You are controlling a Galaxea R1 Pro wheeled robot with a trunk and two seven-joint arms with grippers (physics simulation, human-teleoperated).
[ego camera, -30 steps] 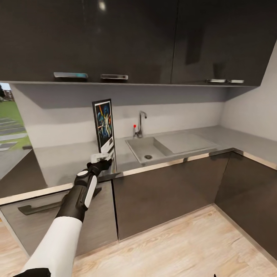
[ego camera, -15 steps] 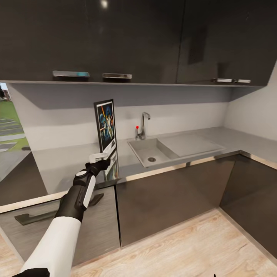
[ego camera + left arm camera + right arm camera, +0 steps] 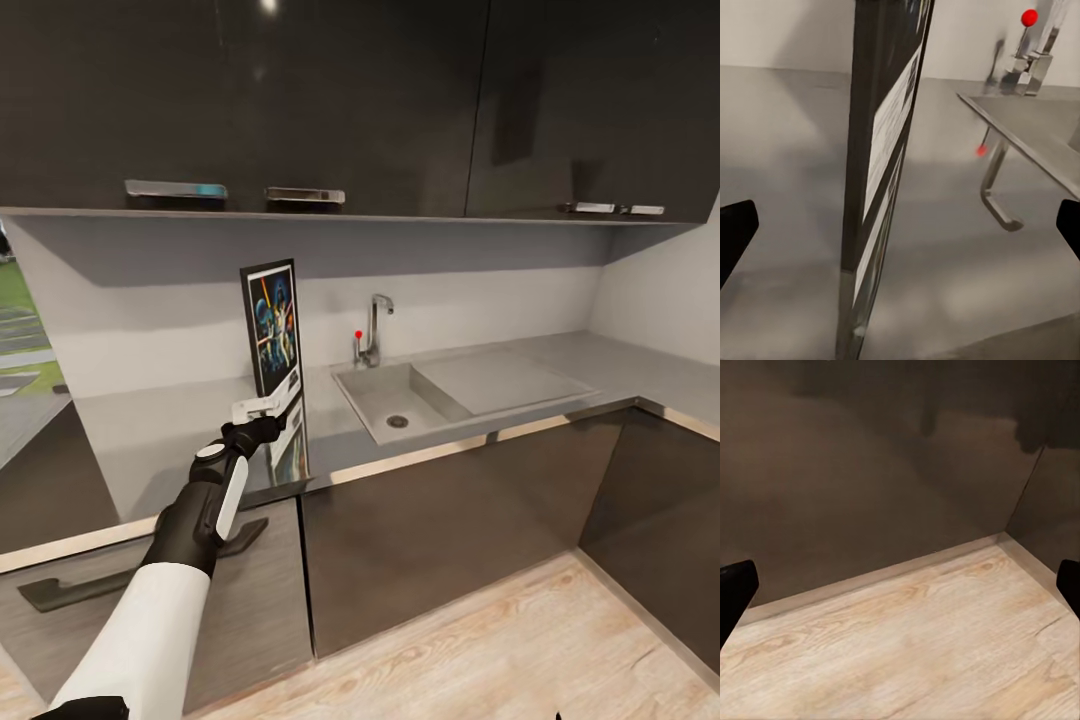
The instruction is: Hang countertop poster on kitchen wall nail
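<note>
The view has swung a little — the tap (image 3: 375,328) sits further right in the head view than a second ago. The left gripper (image 3: 262,408) has edged closer to the poster (image 3: 272,325) — fingers spread either side.

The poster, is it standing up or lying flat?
Standing up. The poster rises on its bottom edge from the kitchen countertop, beside the sink. The open left tool reaches around its base.
</note>
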